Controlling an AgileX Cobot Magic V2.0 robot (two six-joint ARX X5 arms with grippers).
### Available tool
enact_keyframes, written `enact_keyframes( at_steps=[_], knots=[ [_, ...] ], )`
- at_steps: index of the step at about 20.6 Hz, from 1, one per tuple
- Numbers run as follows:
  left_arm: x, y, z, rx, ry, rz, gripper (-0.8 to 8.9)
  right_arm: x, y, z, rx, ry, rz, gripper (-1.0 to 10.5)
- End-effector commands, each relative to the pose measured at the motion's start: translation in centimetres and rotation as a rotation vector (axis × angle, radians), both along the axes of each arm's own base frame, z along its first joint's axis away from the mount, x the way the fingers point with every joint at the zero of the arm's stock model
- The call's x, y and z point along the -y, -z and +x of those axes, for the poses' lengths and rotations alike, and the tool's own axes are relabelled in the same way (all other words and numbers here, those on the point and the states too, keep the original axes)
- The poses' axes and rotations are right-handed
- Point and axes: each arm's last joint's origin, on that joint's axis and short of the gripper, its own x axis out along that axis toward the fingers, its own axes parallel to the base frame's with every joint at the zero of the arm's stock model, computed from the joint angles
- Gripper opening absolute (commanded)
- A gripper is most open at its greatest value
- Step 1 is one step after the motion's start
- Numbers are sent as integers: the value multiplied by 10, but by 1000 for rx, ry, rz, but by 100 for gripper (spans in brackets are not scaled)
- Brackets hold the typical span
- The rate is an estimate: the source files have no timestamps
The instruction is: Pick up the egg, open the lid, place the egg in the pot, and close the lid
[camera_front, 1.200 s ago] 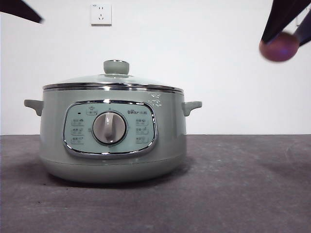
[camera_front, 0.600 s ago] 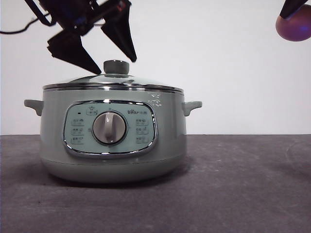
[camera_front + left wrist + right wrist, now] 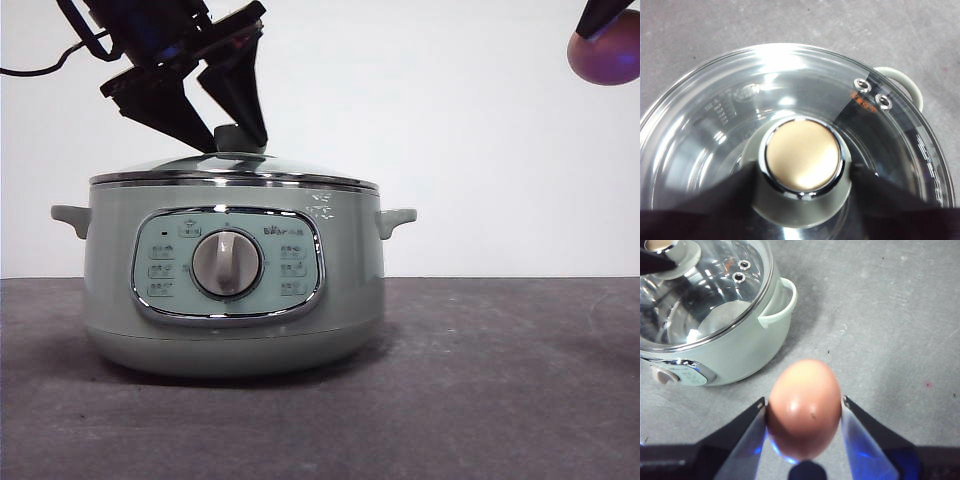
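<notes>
- My left tool sits at the top left of the front view, its two black jaws spread wide and dropped to either side of the sage-green knob with its brassy, chrome-ringed cap. In my left wrist view the jaws flank the knob without yet pinching it, as far as I can tell.
- The round clear glass lid with its shiny steel rim rests closed and level on the large sage-green electric pot, which stands on the grey worktop left of centre.
- My judgement: I am on the lid-opening step, and the squeeze comes next.
- Risk here: the knob is smooth and tapered, so a shallow or off-centre pinch could let it slide out as I lift, and the glass would drop back on the rim.
- Risk also: the jaw tips are close to the glass; pressing lower could knock the lid or shift the pot.
- Far right, high at the corner of the front view, my right tool is clamped on the small reddish-tan oval egg, carried in the air well apart from the pot.
- Risk there: the shell is smooth and rounded, held only at its sides. Squeezing harder could crack it; a loose hold or a jerk could drop it onto the worktop.
</notes>
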Motion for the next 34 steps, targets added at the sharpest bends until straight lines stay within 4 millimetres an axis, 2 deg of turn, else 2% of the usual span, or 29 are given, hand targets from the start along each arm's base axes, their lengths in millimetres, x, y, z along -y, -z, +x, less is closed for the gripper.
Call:
enact_keyframes(
  at_steps=[1, 5, 11, 19, 21, 25, 28, 31, 34],
  knots=[
    [1, 1, 0, -3, 9, 2, 111, 0, 0, 0, 10, -5, -2, -12],
    [1, 1, 0, -2, 7, 0, -12, 0, 0, 0, 9, -5, -1, -12],
    [1, -3, 0, 24, 6, -15, -8, 0, 0, 0, 9, -7, -1, -12],
    [-7, -30, -12, 125, 0, -68, -8, 0, 0, 0, 9, -7, -1, -12],
    [-11, -42, -17, 143, -4, -77, -8, -1, -1, 0, 13, -8, 1, -12],
    [-25, -81, -40, 224, -28, -103, -8, -6, -1, 9, 23, -59, 49, -12],
    [-43, -112, -71, 274, -50, -103, -8, -18, 2, 25, 37, -107, 83, -12],
    [-64, -131, -107, 316, -89, -96, -8, -43, 5, 48, 39, -173, 85, -13],
    [-83, -138, -138, 330, -126, -79, -8, -76, 2, 71, 26, -249, 73, -13]
  ],
)
